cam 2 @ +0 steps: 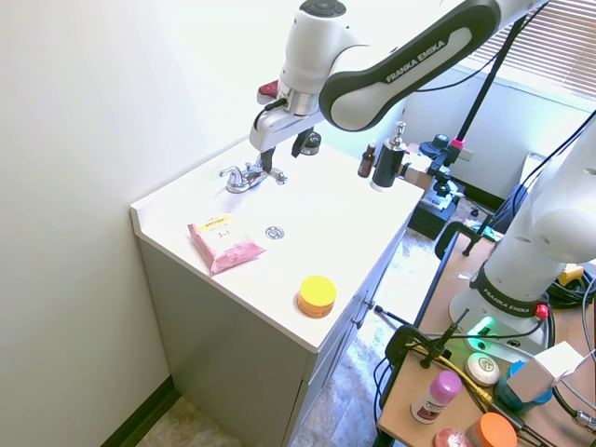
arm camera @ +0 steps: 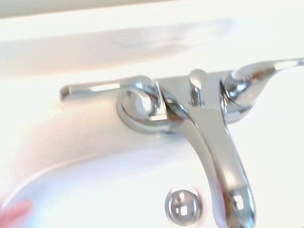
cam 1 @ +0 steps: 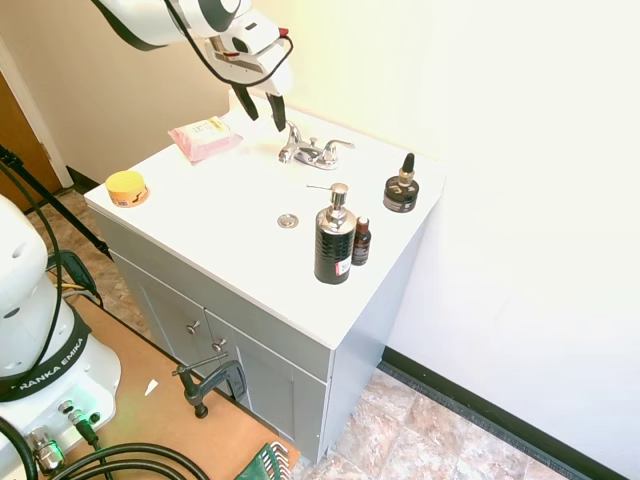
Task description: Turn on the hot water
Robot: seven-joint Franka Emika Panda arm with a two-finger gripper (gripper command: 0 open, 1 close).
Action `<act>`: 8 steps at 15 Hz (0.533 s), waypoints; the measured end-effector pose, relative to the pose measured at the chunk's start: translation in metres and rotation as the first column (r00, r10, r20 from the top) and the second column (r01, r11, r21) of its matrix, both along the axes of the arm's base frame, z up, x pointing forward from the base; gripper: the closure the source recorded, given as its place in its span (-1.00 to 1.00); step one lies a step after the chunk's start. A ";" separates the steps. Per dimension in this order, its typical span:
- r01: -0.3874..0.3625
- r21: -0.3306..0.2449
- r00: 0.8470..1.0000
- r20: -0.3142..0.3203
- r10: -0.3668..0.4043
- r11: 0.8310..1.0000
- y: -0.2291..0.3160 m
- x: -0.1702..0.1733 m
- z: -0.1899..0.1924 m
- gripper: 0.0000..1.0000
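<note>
The hot water lever [cam 1: 292, 136] [cam 2: 229, 172] [arm camera: 92, 89] is the small chrome handle on the pink packet's side of the low two-lever faucet [cam 1: 314, 153] [cam 2: 247, 177]. The matching other lever [cam 1: 338, 147] [arm camera: 260, 72] and the short spout [arm camera: 227, 161] sit beside it. My gripper [cam 1: 266, 118] [cam 2: 282, 160] hangs open just above the faucet, fingers pointing down with nothing between them. They are close to the levers but not touching. The wrist view looks straight down on both levers and the spout.
A pink wipes packet [cam 1: 205, 137] and a yellow tin [cam 1: 127, 187] lie on the white counter [cam 1: 200, 190]. On the far side of the faucet stand a black pump bottle [cam 1: 334, 245], a small brown bottle [cam 1: 361, 242] and a dark dropper jar [cam 1: 401, 190]. The wall rises right behind the faucet.
</note>
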State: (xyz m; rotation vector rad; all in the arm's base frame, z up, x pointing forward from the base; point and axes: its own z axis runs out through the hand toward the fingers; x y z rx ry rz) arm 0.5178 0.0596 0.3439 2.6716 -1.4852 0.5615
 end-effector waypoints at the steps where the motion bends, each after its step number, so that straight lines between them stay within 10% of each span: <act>1: 0.005 -0.017 1.000 0.014 -0.005 1.000 0.003 0.011 -0.006 -1.00; 8: 0.011 -0.061 0.992 0.128 -0.003 0.998 0.026 0.076 -0.018 -1.00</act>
